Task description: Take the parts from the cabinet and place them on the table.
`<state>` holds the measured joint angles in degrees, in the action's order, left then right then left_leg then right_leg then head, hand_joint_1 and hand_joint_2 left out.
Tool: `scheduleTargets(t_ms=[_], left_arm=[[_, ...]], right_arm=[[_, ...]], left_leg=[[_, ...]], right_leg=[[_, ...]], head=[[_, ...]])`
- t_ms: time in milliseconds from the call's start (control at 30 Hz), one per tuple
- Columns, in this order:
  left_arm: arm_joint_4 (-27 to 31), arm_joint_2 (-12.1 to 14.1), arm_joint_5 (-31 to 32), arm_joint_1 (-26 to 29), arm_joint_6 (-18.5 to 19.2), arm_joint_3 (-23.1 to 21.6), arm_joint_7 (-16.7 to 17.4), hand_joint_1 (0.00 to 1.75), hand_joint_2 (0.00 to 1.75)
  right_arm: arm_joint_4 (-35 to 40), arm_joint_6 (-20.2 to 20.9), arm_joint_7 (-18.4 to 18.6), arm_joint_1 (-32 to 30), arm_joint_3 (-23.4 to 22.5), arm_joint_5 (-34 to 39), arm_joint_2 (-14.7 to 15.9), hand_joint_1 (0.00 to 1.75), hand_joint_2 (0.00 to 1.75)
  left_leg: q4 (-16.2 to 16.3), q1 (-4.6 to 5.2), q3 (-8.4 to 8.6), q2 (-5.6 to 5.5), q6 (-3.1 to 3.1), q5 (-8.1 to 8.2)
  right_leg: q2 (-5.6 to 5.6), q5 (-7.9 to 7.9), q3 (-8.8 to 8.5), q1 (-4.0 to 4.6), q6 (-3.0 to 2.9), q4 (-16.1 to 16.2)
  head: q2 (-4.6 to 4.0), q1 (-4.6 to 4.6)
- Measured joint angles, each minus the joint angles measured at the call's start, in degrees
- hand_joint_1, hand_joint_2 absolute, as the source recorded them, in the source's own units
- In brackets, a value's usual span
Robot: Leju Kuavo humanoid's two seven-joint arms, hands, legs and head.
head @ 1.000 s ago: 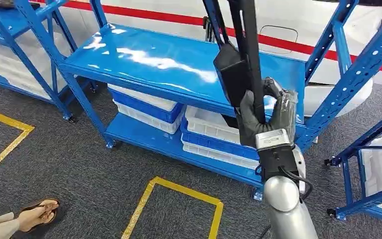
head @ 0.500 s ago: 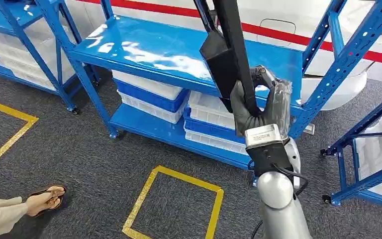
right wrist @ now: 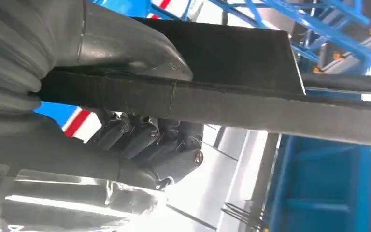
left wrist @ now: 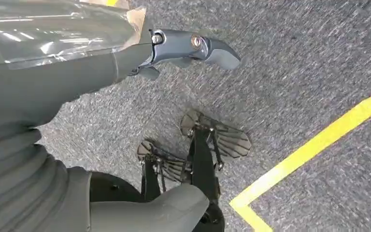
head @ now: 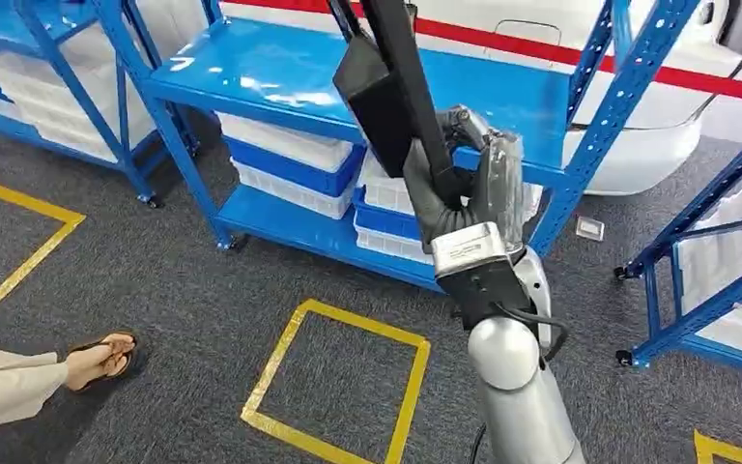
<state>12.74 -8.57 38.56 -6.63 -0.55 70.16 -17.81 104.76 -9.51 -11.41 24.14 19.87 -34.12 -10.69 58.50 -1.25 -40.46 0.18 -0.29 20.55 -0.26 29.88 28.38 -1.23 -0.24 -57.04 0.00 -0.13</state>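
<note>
My right hand [head: 464, 193] is raised in front of the blue rack and grips a long black part [head: 386, 87]. The part has a flat black plate near its middle and runs up and to the left, out of the head view. From the right wrist camera, the thumb and dark fingers [right wrist: 140, 140] wrap around the black bar [right wrist: 270, 113]. My left hand [left wrist: 77, 96] hangs over the grey carpet with its thumb and fingers [left wrist: 193, 46] apart and nothing between them.
The blue rack's top shelf [head: 280, 72] is bare, and white and blue crates [head: 290, 164] sit on its lower shelf. A second blue rack [head: 715, 251] stands at the right. A yellow floor square [head: 338, 377] lies ahead. A person's sandalled foot [head: 97, 358] is at the left.
The whole picture has shifted, so the camera has moved. My right hand, still gripping the black part, now sits further left and slightly higher in the picture.
</note>
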Motion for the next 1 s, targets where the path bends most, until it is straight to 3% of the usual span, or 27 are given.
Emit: scheduleTargets(t_ms=[33,67,100,133,167,200,233,267,300,333,400,433,467,500,600,667,733,800,933,967,1000], left_arm=[[0.0,0.0,0.0,0.0,0.0,0.1,0.0,0.0,1.75],[0.0,-0.2,-0.2,0.0,-0.1,0.3,0.0,0.0,1.75],[0.0,-0.2,-0.6,0.0,-0.2,0.4,-0.1,0.0,1.75],[0.0,-0.2,-1.1,-0.1,-0.9,0.6,-0.1,0.0,1.75],[0.0,-0.2,-1.3,-0.1,-2.0,0.9,0.0,0.0,1.75],[0.0,-0.2,-1.4,-0.1,-2.7,1.2,0.3,0.0,1.75],[0.0,-0.2,-1.7,-0.1,-3.0,1.5,0.5,0.0,1.75],[0.0,-0.2,-2.0,-0.1,-3.1,1.7,0.6,0.0,1.75],[0.0,-0.2,-2.1,-0.1,-3.1,1.8,0.6,0.0,1.75],[0.0,-0.2,-2.2,-0.2,-3.1,1.8,0.7,0.0,1.75],[0.0,-0.2,-2.3,-0.2,-3.1,2.0,0.7,0.0,1.75],[0.0,-0.4,-2.4,-0.2,-3.7,2.2,1.3,0.0,1.75],[0.0,-0.5,-2.4,-0.2,-5.2,2.5,2.7,0.0,1.75],[0.0,-0.5,-2.4,0.0,-6.2,2.7,3.6,0.0,1.75],[0.0,-0.6,-2.4,0.6,-5.9,3.2,3.4,0.0,1.75],[0.0,-0.6,-2.4,0.7,-2.9,3.2,0.7,0.0,1.75],[0.0,-0.6,-2.1,0.6,-2.5,3.2,0.5,0.0,1.75],[0.0,-0.6,-1.2,0.5,-5.0,3.2,3.6,0.0,1.75],[0.0,-0.6,-0.8,0.9,-5.5,3.2,4.5,0.0,1.75],[0.0,-0.6,-0.8,0.9,-5.5,3.2,4.5,0.0,1.75],[0.0,-0.6,-0.8,0.9,-5.5,3.2,4.6,0.0,1.75]], right_arm=[[-0.2,0.1,0.0,0.3,0.2,0.1,-0.2,1.75,1.75],[-0.5,0.2,0.0,0.6,0.4,0.2,-0.3,1.75,1.75],[-0.8,0.2,0.0,1.0,0.5,0.2,-0.4,1.75,1.75],[-1.1,0.2,0.0,1.4,0.5,0.3,-0.4,1.75,1.75],[-1.6,0.1,0.2,1.6,0.5,0.5,-0.4,1.75,1.75],[-1.9,0.0,0.3,1.9,0.5,0.8,-0.4,1.75,1.75],[-2.3,0.0,0.3,2.1,0.5,1.1,-0.4,1.75,1.75],[-2.5,0.0,0.3,2.3,0.5,1.5,-0.5,1.75,1.75],[-2.7,-0.2,0.3,2.4,0.5,1.8,-0.6,1.75,1.75],[-2.8,-0.3,0.3,2.5,0.5,1.9,-0.7,1.75,1.75],[-3.1,-0.6,0.1,2.8,0.6,2.1,-0.7,1.75,1.75],[-3.3,-0.6,0.2,2.8,0.6,2.4,-0.7,1.75,1.75],[-3.6,-0.7,0.3,2.6,0.6,3.0,-0.7,1.75,1.75],[-4.3,-1.2,-0.5,2.1,0.6,3.9,-0.7,1.75,1.75],[-7.7,-3.9,-3.9,0.1,0.5,3.3,-0.6,1.75,1.75],[-8.4,-5.3,-4.3,-0.1,0.4,-0.1,-0.6,1.75,1.75],[-7.5,-4.3,-0.8,0.6,0.5,-2.5,-0.6,1.75,1.75],[-6.7,-3.4,2.4,0.6,0.5,-2.7,-0.6,1.75,1.75],[-7.4,-4.8,-0.9,-1.4,0.3,-1.5,-0.6,1.75,1.75],[-7.6,-4.9,-1.1,-1.6,0.2,-1.5,-0.5,1.75,1.75],[-7.7,-4.9,-1.2,-1.7,0.1,-1.4,-0.5,1.75,1.75]], left_leg=[[2.8,-0.03,-0.73,-0.03,-0.2,4.28],[6.9,-0.03,-1.61,-0.14,-0.48,8.36],[11.2,-0.06,-2.47,-0.15,-0.75,11.15],[15.0,-0.11,-3.14,-0.14,-0.95,12.16],[17.2,-0.2,-2.99,-0.13,-1.08,11.13],[17.0,-0.29,-1.86,-0.13,-1.16,9.22],[14.6,-0.44,0.39,-0.11,-1.09,7.14],[9.7,-0.61,4.24,-0.09,-1.0,6.08],[4.5,-0.76,8.18,-0.12,-0.92,6.43],[0.2,-0.49,11.08,-0.33,-0.71,8.11],[-0.7,-0.09,10.57,-0.54,0.08,8.26],[-0.9,-0.07,10.58,-0.49,0.3,8.11],[-0.9,0.25,10.45,-0.38,0.56,7.94],[-0.9,0.57,10.32,-0.36,0.84,7.89],[-0.8,1.31,9.83,-0.31,1.92,7.28],[-0.6,1.71,8.96,-0.31,2.56,6.77],[-0.4,1.97,8.39,-0.34,2.86,6.47],[-0.3,2.13,8.28,-0.35,3.07,6.35],[-0.6,2.26,8.06,-0.3,3.93,5.73],[-0.8,1.88,8.03,-0.04,4.4,5.36],[-0.8,1.87,7.78,-0.16,4.65,5.2]], right_leg=[[-0.02,-0.69,0.74,0.02,-0.75,0.0],[-0.02,-1.42,1.07,0.09,-0.92,0.0],[-0.02,-2.13,1.84,0.22,-0.96,-0.1],[0.04,-2.55,2.7,0.3,-0.9,-0.1],[0.02,-3.23,3.52,0.34,-0.85,-0.1],[0.01,-3.73,4.22,0.34,-0.63,-0.2],[0.01,-4.24,4.85,0.32,-0.4,-0.2],[0.03,-4.68,5.31,0.27,-0.06,-0.2],[0.04,-4.97,5.43,0.31,0.24,-0.3],[0.05,-5.21,5.91,0.71,0.61,-0.4],[-0.17,-5.83,5.97,0.75,1.53,-0.4],[-0.16,-5.39,6.38,1.22,0.88,-0.6],[-0.14,-5.69,6.65,1.14,0.4,-0.5],[-0.14,-5.92,6.72,1.16,0.5,-0.3],[-0.09,-7.07,6.62,0.89,1.76,0.2],[-0.09,-7.93,7.27,0.5,2.73,0.5],[-0.12,-8.29,7.67,0.25,3.21,0.5],[-0.13,-8.5,7.66,0.07,3.51,0.7],[-0.11,-9.08,7.66,-0.24,4.39,1.1],[-0.09,-8.24,8.51,-0.44,4.23,0.2],[-0.05,-6.11,9.58,-0.37,3.68,-2.5]], head=[[-0.02,-0.11],[-0.02,-0.29],[-0.02,-0.24],[-0.02,-0.26],[-0.02,-0.31],[-0.02,-0.24],[-0.02,-0.33],[-0.02,-0.29],[-0.02,-0.33],[-0.02,-0.37],[0.0,-0.22],[-0.02,-0.16],[0.0,0.0],[-0.02,0.02],[-0.02,0.02],[0.0,0.02],[-0.02,-0.02],[-0.02,-0.02],[0.0,-0.02],[0.0,-0.07],[-0.02,0.15]])
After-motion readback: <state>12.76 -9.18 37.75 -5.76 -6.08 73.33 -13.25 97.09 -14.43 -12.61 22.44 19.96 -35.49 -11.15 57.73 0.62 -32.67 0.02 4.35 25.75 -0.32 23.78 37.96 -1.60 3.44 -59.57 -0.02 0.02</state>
